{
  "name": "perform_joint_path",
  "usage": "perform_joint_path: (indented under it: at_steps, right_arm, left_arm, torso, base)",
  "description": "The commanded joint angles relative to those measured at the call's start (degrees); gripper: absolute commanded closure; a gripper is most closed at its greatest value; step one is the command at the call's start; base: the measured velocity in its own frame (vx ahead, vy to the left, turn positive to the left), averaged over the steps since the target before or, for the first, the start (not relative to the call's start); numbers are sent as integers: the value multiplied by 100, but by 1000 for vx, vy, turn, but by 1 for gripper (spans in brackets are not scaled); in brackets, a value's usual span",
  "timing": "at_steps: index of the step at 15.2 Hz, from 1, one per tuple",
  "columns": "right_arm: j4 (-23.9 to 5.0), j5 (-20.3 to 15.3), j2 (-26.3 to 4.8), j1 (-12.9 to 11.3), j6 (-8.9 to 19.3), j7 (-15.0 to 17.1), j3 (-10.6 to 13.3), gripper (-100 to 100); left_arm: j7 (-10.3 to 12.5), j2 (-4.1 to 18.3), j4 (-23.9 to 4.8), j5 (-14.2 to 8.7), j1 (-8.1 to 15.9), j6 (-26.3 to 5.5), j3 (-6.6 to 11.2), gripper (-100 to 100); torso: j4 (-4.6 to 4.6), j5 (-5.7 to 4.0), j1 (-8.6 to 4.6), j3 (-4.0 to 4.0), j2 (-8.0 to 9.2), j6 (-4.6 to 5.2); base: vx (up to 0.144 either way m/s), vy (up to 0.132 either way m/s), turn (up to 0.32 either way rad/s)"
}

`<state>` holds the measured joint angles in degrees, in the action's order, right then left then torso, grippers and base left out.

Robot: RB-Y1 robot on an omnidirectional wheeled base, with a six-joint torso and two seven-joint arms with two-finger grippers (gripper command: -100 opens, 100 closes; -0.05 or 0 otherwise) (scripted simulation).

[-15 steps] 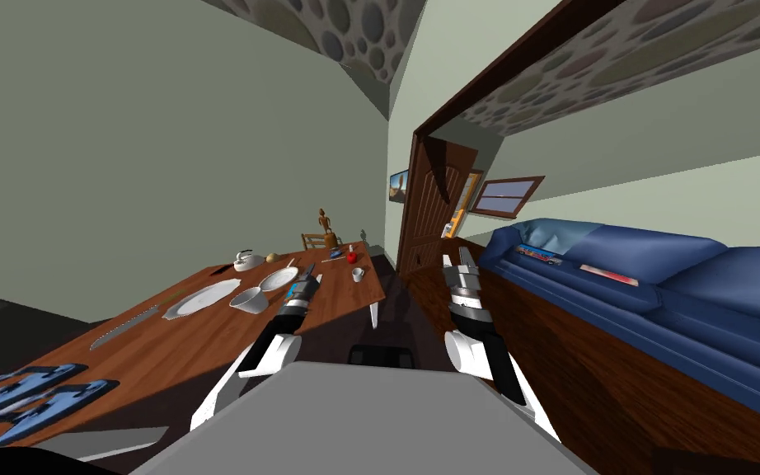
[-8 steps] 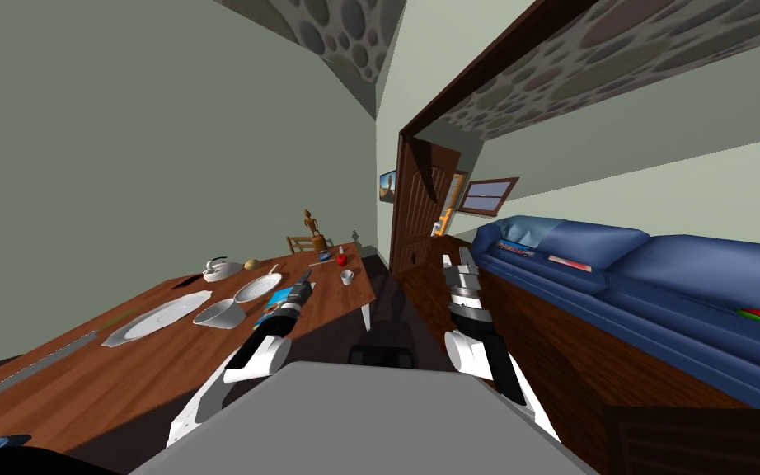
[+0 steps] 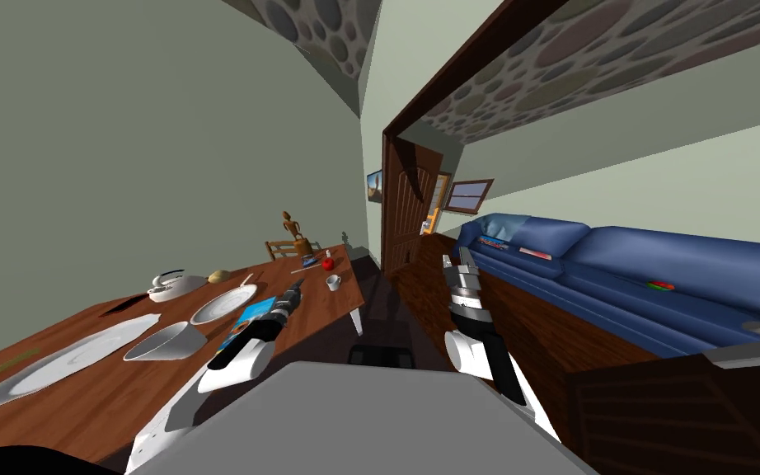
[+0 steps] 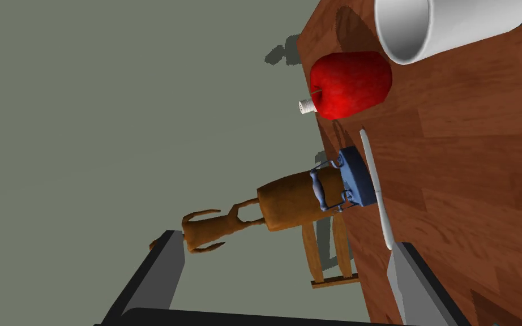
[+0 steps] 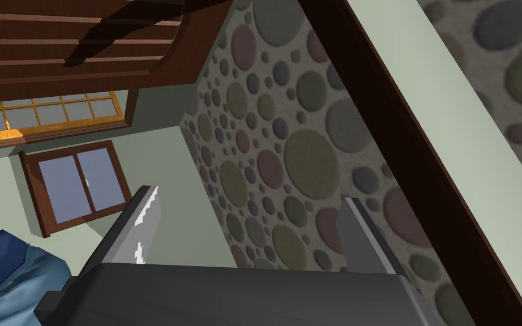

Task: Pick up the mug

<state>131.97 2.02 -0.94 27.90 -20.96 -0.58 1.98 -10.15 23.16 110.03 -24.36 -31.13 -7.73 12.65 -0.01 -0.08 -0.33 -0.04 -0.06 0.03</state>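
The mug (image 4: 452, 22) runs off the left wrist view's edge, only rim and part of wall showing; a white-capped bottle (image 4: 307, 106) hides mostly behind the red apple (image 4: 351, 84)

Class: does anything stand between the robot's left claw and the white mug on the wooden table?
Nothing visible does. Bare brown wooden table lies between the open left claw and the white mug; the round red apple stands beside the mug, off that line.

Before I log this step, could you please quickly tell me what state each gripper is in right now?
Left gripper: open, holding nothing, with the mug ahead of it.
Right gripper: open, holding nothing.
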Motion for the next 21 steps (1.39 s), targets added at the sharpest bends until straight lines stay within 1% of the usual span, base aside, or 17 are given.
perform_joint_path:
  at_steps: [1,2,4,5,6,7,8,9,10,12,13,15,16,17,18,19,21]
  right_arm:
    - [0,0,0,0,0,0,0,0]
    - [0,0,0,0,0,0,0,0]
    - [0,0,0,0,0,0,0,0]
    - [0,0,0,0,0,0,0,0]
    - [0,0,0,0,0,0,0,0]
    - [0,0,0,0,0,0,0,0]
    - [0,0,0,1,0,0,-1,0]
    - [0,0,0,0,0,0,0,0]
    - [0,0,0,0,0,0,0,0]
    - [0,0,0,1,0,0,0,0]
    - [0,0,0,1,0,0,-1,0]
    - [0,0,0,0,0,0,0,0]
    - [0,0,0,1,0,0,-1,0]
    - [0,0,0,0,0,0,0,0]
    - [0,0,0,0,0,0,-1,0]
    - [0,0,-1,1,0,0,-1,0]
    - [0,0,0,0,0,0,0,0]
  left_arm:
    - [-71,50,-88,-61,37,-196,47,-100]
    - [-240,184,-263,-248,23,-375,181,-100]
    - [-240,184,-263,-248,23,-507,181,-100]
    - [-412,316,-443,-436,7,-691,315,-100]
    - [-412,316,-443,-436,7,-817,315,-100]
    - [-412,316,-443,-436,7,-823,315,-100]
    - [-586,444,-626,-626,-11,-1029,448,-100]
    - [-586,444,-626,-626,-11,-1143,448,-100]
    - [-760,569,-812,-815,-31,-1278,581,-100]
    - [-760,569,-812,-815,-31,-1465,581,-100]
    - [-934,690,-1000,-1005,-51,-1615,712,-100]
    - [-934,690,-1000,-1005,-51,-1787,712,-100]
    - [-1107,806,-1189,-1193,-73,-1963,841,-100]
    - [-1107,806,-1189,-1193,-73,-2109,841,-100]
    - [-1107,806,-1189,-1193,-73,-2109,841,-100]
    - [-1278,918,-1377,-1379,-96,-2397,967,-100]
    - [-1278,918,-1378,-1379,-96,-2428,967,-100]
  torso:
    - [0,0,0,0,0,0]
    - [0,1,6,1,2,-3]
    - [-1,0,1,-2,-4,-1]
    - [-1,1,4,-1,-1,-2]
    - [0,1,2,-1,-2,1]
    - [-1,1,2,-1,-3,-1]
    - [0,2,8,0,0,-3]
    - [0,2,10,-1,-1,1]
    - [-1,2,9,-1,-3,-1]
    - [-3,2,5,-8,-14,-1]
    - [-3,1,6,-6,-10,-3]
    - [-2,1,6,-4,-8,-1]
    - [-1,2,10,-2,-3,-4]
    - [0,2,12,-2,-3,-1]
    - [-1,3,12,-3,-6,-1]
    - [-1,3,14,-2,-3,-3]
    - [-2,3,11,-5,-9,0]
  base:
    - [25,-49,-68]
    - [46,-69,-148]
    - [46,-68,-130]
    - [43,-72,-182]
    - [49,-69,-178]
    - [36,-38,-60]
    - [44,-49,-191]
    - [53,-53,-182]
    - [79,-64,-225]
    - [73,-57,-129]
    - [53,-63,-167]
    - [51,-44,-122]
    - [53,-34,-139]
    - [65,-36,-164]
    - [50,-31,-77]
    - [69,-45,-172]
    - [60,-34,-126]
